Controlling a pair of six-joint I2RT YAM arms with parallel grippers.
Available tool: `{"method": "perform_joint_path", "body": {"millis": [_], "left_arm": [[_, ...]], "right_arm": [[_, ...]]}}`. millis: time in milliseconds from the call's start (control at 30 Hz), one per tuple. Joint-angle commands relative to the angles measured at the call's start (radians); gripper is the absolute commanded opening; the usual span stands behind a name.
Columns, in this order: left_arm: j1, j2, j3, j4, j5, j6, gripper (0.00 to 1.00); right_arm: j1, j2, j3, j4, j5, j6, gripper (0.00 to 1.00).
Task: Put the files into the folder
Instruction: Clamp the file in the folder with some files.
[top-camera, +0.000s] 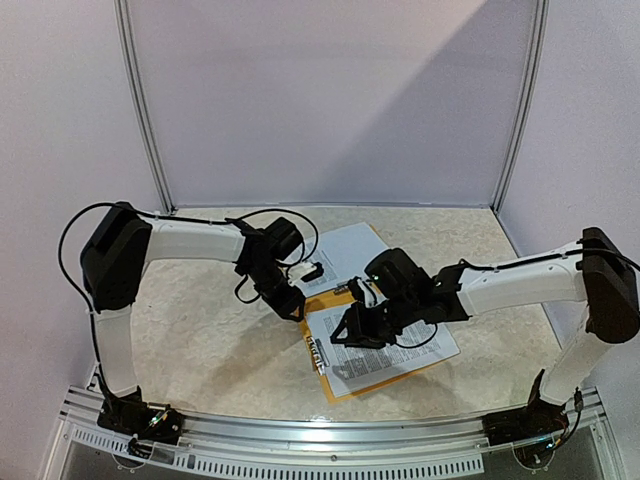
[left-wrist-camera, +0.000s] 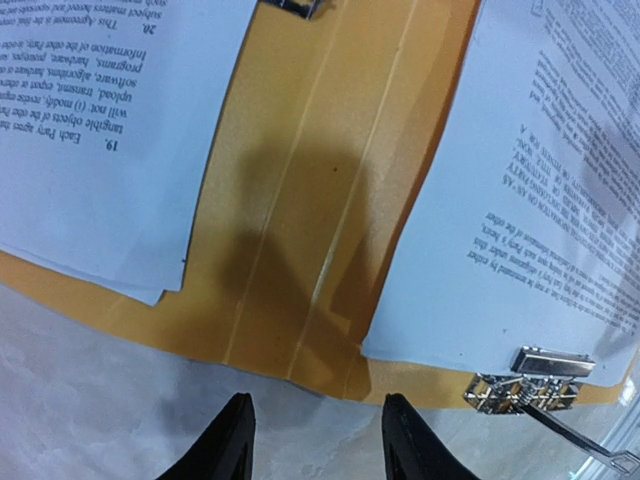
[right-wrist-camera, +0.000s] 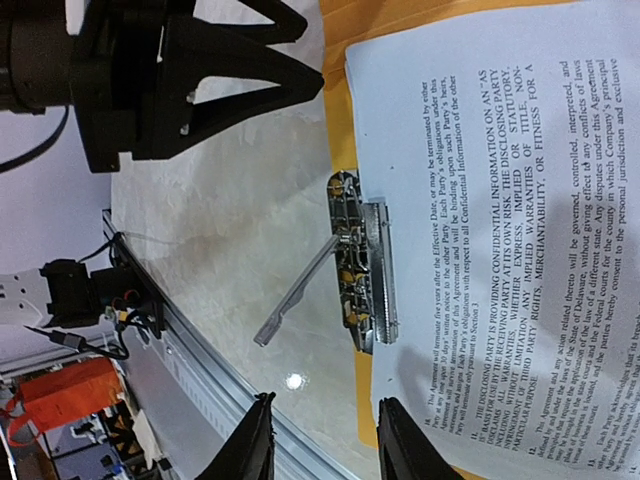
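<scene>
I am hovering my right gripper (right-wrist-camera: 325, 405), half-open and empty, above the raised clip (right-wrist-camera: 360, 265) at the folder (right-wrist-camera: 400, 12) edge, my left gripper (left-wrist-camera: 318, 405) likewise empty by its spine. The files (right-wrist-camera: 500, 200) are lying inside; clamping them is likely coming next.

We see the files (left-wrist-camera: 520, 200) as matt white paper, the folder (left-wrist-camera: 300, 230) as smooth orange-yellow plastic with faint sheen, its clip (right-wrist-camera: 360, 265) as shiny polished metal, the bench (right-wrist-camera: 230, 250) glossy and marbled, the fingers (left-wrist-camera: 228, 445) matt black plastic.
</scene>
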Motion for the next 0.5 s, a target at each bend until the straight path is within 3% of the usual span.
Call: {"method": "perform_joint_path", "body": {"millis": [0, 200, 467], "left_arm": [[-0.009, -0.047, -0.041, 0.095, -0.004, 0.019, 0.46], [-0.009, -0.030, -0.069, 0.121, 0.024, 0.032, 0.46], [-0.009, -0.009, -0.063, 0.115, 0.028, 0.029, 0.45]], "right_arm": [[0.003, 0.005, -0.005, 0.074, -0.028, 0.108, 0.35], [0.003, 0.047, -0.004, 0.094, -0.069, 0.132, 0.28], [0.003, 0.128, 0.061, 0.139, -0.134, 0.118, 0.27]]}}
